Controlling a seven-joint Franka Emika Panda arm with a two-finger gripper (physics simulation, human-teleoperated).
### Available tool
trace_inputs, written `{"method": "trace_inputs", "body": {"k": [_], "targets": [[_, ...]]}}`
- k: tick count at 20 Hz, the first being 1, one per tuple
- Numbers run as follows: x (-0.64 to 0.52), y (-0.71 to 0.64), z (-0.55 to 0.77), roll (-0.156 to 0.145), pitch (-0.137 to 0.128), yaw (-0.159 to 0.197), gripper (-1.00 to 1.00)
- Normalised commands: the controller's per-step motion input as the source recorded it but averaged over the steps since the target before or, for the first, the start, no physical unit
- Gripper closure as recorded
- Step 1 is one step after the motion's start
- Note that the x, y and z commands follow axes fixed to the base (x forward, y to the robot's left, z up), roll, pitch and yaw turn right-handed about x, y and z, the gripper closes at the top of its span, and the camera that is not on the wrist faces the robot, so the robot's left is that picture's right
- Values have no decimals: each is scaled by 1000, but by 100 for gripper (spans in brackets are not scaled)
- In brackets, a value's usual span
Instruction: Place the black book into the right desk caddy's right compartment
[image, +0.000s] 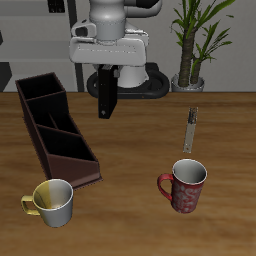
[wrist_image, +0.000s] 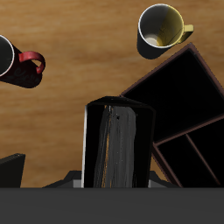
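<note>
My gripper is shut on the top edge of the black book, which hangs upright below it, above the table. In the wrist view the book fills the middle, glossy and end-on. The right desk caddy is a long dark maroon box with inner dividers, lying slantwise on the table beside the book. The book is off to the side of the caddy's far end, not over it. The wrist view shows the caddy's open sections just beside the book.
A white mug with a yellow inside stands near the caddy's front end. A red mug stands near the front edge. A slim grey tool lies farther back. A potted plant stands at the back.
</note>
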Motion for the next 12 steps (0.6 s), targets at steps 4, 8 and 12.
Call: {"method": "trace_inputs", "body": {"k": [4, 8, 12], "targets": [[-358, -358, 249, -47, -24, -10, 100], [-437, -495, 177, -87, -32, 10, 100], [-215, -410, 66, -51, -12, -26, 100]]}}
